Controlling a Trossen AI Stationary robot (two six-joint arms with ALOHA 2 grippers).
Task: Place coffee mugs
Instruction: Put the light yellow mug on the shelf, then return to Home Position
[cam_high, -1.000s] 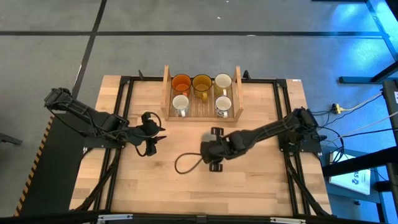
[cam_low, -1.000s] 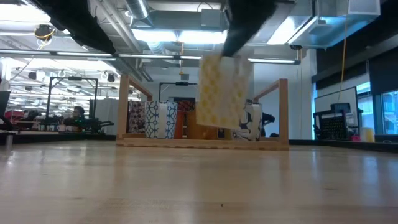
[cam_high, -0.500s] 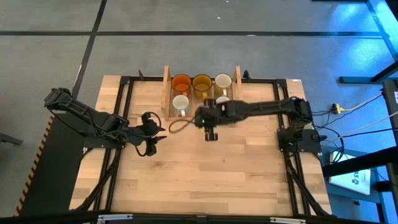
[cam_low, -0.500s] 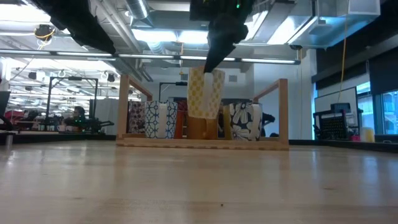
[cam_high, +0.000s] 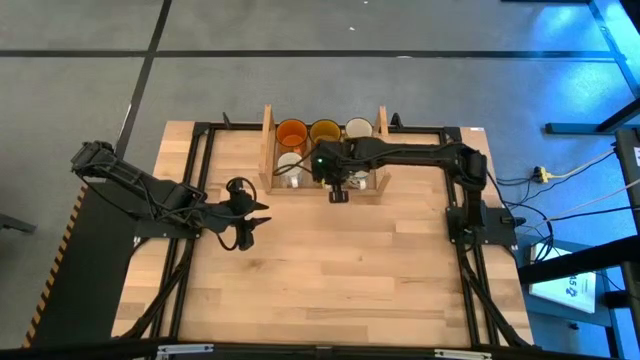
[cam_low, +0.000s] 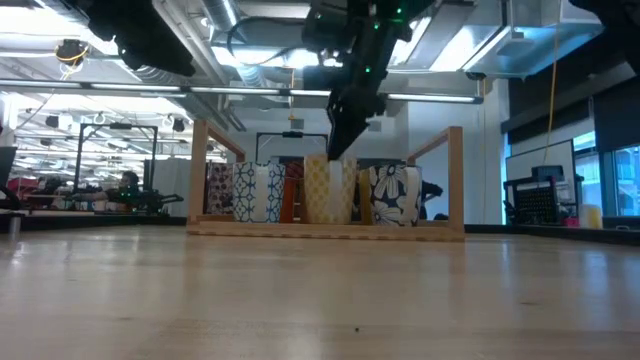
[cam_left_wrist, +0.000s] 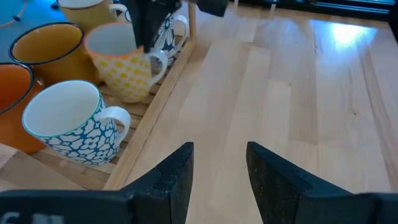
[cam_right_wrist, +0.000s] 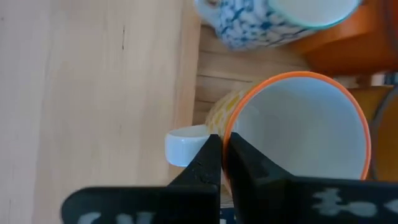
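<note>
1. On the light wooden surface (cam_high: 330, 270): a wooden slatted tray (cam_high: 268, 150) at the far edge, centred; the near and middle planks bare. Grey floor around the frame; in the low view, a ceiling of lights and pipes, and a workshop beyond the tray posts.
2. In the tray, back row: orange mug (cam_high: 291, 131), amber-yellow mug (cam_high: 324, 129), cream mug (cam_high: 359, 128).
3. Front row: white mug with blue pattern (cam_left_wrist: 74, 121), yellow-dotted mug with an orange rim (cam_left_wrist: 121, 62), and a dark-flowered white mug (cam_low: 397, 194), the last largely hidden behind the right arm from above.
4. Right gripper (cam_high: 334, 168): reaches over the tray's front middle, fingers (cam_right_wrist: 208, 165) narrow, pinching the rim of the yellow-dotted mug beside its handle. The low view shows the mug's base level with its neighbours; whether it rests on the slats cannot be told.
5. Left gripper (cam_high: 250, 214): waits over the surface left of the tray, fingers (cam_left_wrist: 168, 177) apart, nothing between them.
6. Change: one second ago the yellow-dotted mug hung above mid-surface; half a second ago it was over the tray's front edge; it now stands in the front row. The left arm has not moved.
</note>
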